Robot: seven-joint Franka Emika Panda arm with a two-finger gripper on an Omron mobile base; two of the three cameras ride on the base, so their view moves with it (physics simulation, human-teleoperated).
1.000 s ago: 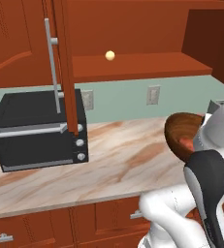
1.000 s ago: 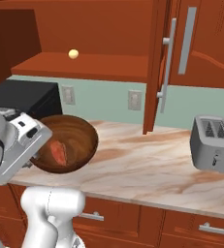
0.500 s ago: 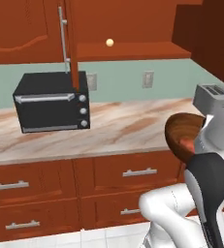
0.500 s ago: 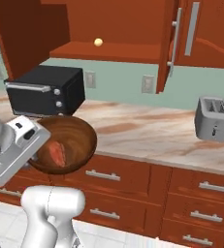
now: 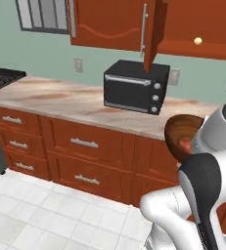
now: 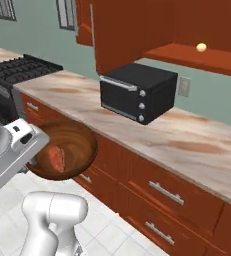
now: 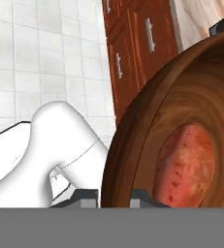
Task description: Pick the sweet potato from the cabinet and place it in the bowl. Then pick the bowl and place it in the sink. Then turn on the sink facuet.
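A home kitchen: a marbled tabletop [image 5: 80, 102] runs over reddish-brown drawers [image 5: 85, 144] with silver pulls, a black toaster oven [image 5: 134, 87] stands near its back edge, wall cabinets [image 5: 109, 22] hang above, a stove [image 6: 17, 70] sits at the tabletop's end, and the floor [image 5: 41, 215] is white tile.

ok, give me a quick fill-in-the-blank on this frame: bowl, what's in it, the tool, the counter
The sweet potato lies inside the ____.
The tool is shut on the bowl's ____.
On the counter stands a black ____.
On the open cabinet shelf sits a small pale yellow ____.

Missing words: bowl; rim; toaster oven; ball
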